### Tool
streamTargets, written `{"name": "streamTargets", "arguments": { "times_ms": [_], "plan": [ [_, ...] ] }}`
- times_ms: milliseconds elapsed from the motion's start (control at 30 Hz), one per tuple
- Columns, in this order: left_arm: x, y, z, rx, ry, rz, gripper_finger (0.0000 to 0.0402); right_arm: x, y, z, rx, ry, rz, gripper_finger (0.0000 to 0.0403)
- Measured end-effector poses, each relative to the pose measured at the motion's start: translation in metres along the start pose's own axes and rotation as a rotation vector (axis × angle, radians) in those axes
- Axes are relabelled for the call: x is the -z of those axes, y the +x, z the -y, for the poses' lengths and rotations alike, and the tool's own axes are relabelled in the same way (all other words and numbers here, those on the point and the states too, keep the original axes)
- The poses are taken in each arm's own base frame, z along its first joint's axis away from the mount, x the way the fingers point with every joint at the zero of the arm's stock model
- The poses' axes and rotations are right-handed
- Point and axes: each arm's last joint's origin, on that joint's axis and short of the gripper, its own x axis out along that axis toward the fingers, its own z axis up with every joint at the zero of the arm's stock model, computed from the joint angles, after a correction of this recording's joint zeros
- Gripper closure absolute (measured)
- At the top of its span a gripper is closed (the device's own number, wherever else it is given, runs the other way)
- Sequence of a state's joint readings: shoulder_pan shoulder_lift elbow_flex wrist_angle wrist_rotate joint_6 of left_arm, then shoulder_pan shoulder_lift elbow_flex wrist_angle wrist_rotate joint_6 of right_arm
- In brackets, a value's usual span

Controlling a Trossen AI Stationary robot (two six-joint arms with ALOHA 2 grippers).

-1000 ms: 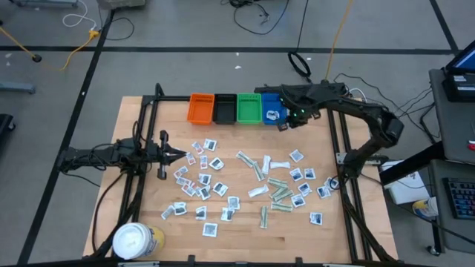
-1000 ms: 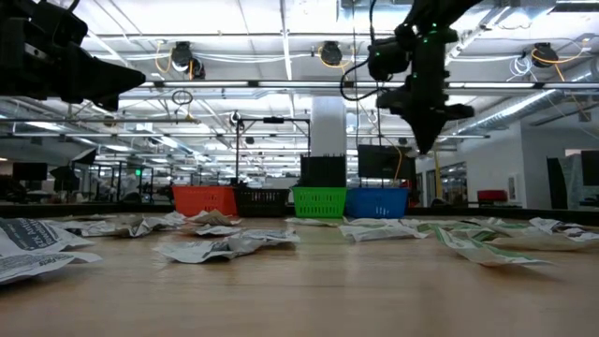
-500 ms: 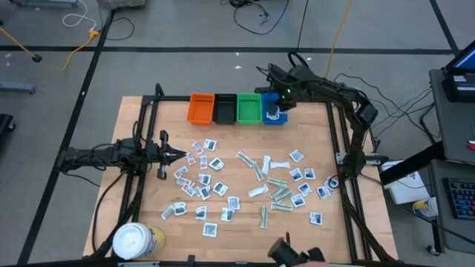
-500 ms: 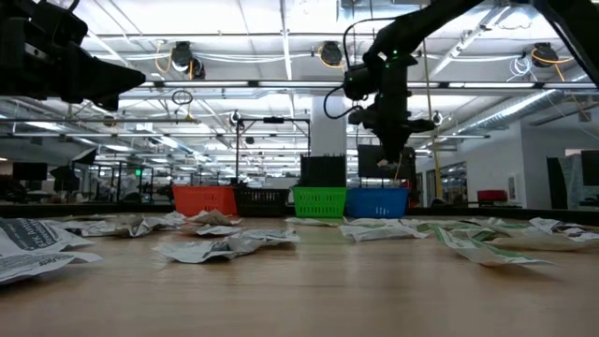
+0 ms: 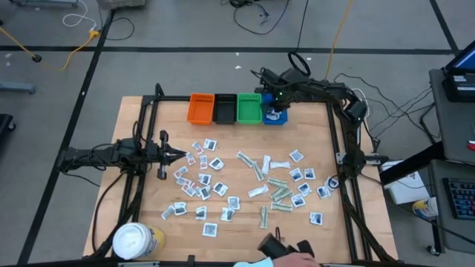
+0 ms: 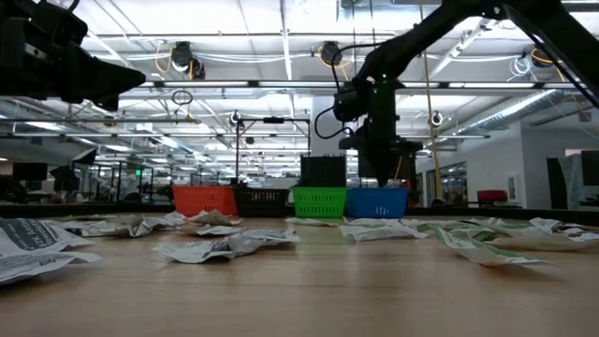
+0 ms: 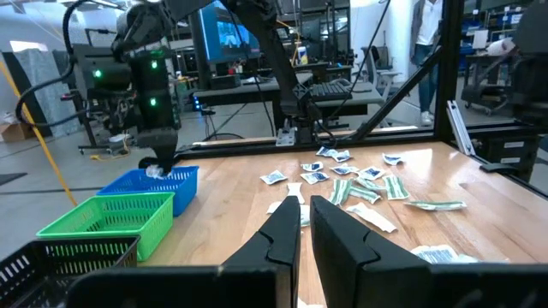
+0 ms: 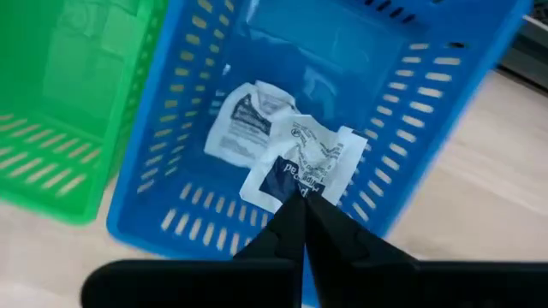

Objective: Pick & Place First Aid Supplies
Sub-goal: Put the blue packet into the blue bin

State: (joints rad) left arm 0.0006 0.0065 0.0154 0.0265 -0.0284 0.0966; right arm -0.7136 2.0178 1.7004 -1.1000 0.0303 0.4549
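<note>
Over the blue bin (image 5: 274, 116) at the tabletop's (image 5: 230, 222) far edge, the right gripper (image 8: 299, 201) hangs with its jaws pinched on a white sachet (image 8: 310, 167), which dangles inside the bin walls just above another sachet (image 8: 244, 124) on the bin floor, so I judge the release is a straight drop. The rest of the first aid supplies (image 5: 245, 185) lie scattered mid-tabletop, well apart from it. The left gripper (image 5: 176, 154) waits beside that scatter's left edge, jaws closed and empty.
</note>
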Motion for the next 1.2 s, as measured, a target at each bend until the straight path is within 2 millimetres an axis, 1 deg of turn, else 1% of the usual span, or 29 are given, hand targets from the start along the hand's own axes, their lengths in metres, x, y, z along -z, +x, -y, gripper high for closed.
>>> {"name": "streamTargets", "arguments": {
  "times_ms": [133,233,333,467,567,667,767,967,1100,1200],
  "plan": [
    [0.000,0.000,0.000,0.000,0.000,0.000,0.0364,-0.001,0.010,-0.002,0.009,-0.005,-0.022,0.0403],
    [0.000,0.000,0.000,0.000,0.000,0.000,0.0364,-0.002,0.011,-0.001,0.025,-0.005,-0.006,0.0392],
    [0.000,0.000,0.000,0.000,0.000,0.000,0.0364,-0.003,0.010,-0.001,0.027,0.000,0.001,0.0364],
    [0.000,0.000,0.000,0.001,0.000,0.000,0.0364,-0.003,0.007,-0.001,0.023,-0.001,0.010,0.0311],
    [0.000,0.000,0.000,0.000,0.000,0.000,0.0364,-0.001,-0.001,0.000,0.012,0.000,0.023,0.0274],
    [0.000,0.000,0.000,0.000,0.000,0.000,0.0364,0.006,-0.015,0.000,0.004,-0.007,0.035,0.0252],
    [0.000,0.000,0.000,0.000,0.000,0.000,0.0364,0.015,-0.028,-0.001,0.009,-0.023,0.022,0.0244],
    [0.000,0.000,0.000,0.000,0.000,0.000,0.0364,0.028,-0.041,-0.006,0.013,-0.049,0.006,0.0249],
    [0.000,0.000,0.000,0.000,0.000,0.000,0.0364,0.029,-0.042,-0.007,0.014,-0.051,0.007,0.0254],
    [0.000,0.000,0.000,0.000,0.000,0.000,0.0364,0.035,-0.042,-0.013,0.020,-0.038,-0.005,0.0254]
  ]
}}
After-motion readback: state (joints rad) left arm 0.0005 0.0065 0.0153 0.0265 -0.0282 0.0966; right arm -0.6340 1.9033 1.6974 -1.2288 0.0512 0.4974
